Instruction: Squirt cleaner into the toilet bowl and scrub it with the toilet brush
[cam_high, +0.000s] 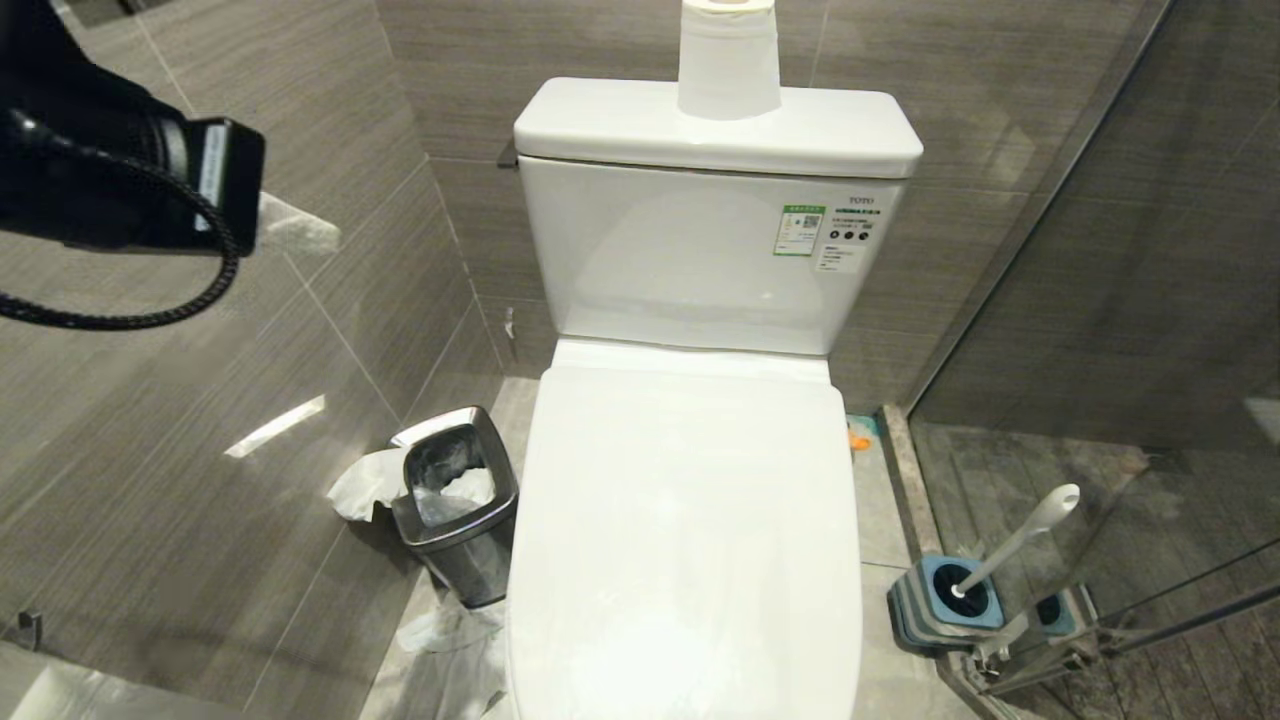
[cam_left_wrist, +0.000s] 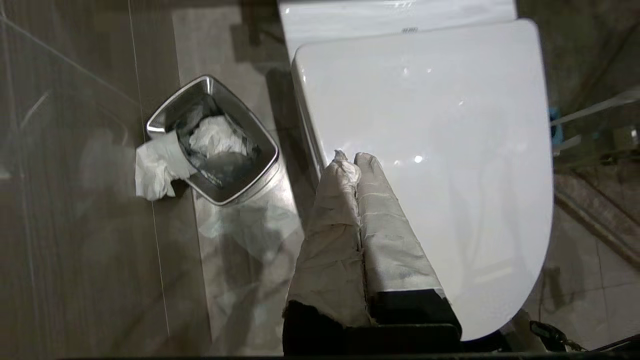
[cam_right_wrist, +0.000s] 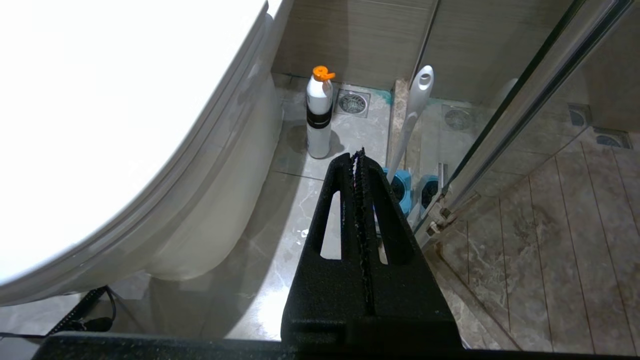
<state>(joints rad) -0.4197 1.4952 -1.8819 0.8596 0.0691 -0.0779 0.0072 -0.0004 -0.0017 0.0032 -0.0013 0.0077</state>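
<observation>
While the toilet lid lies closed over the toilet bowl in the head view, the bowl itself is hidden under it, in the lower middle of the frame. The lid looks glossy and smooth, so I judge it slippery; it is probably best lifted by its front edge. At the lower right of the frame the toilet brush stands tilted in its blue-and-grey holder, beside the glass shower door. Its white handle seems stiff and light, and the upper part of the handle, near the rounded tip, is a good place to take hold. The left arm shows at the upper left, raised well above the floor. A small steel bin with paper stands just beside the toilet at the lower left.

From the left wrist view, the left gripper hangs above the lid's edge, its wrapped fingers pressed together and holding nothing. The bin is in the left middle of this frame.

From the right wrist view, the right gripper has its black fingers closed and empty. A white cleaner bottle with an orange cap stands upright on the floor in the upper middle, near the toilet's base. It looks like light, slightly soft plastic, and I would grip it around the body, not the cap. The brush handle leans just beyond the fingers, at the upper centre-right.
</observation>
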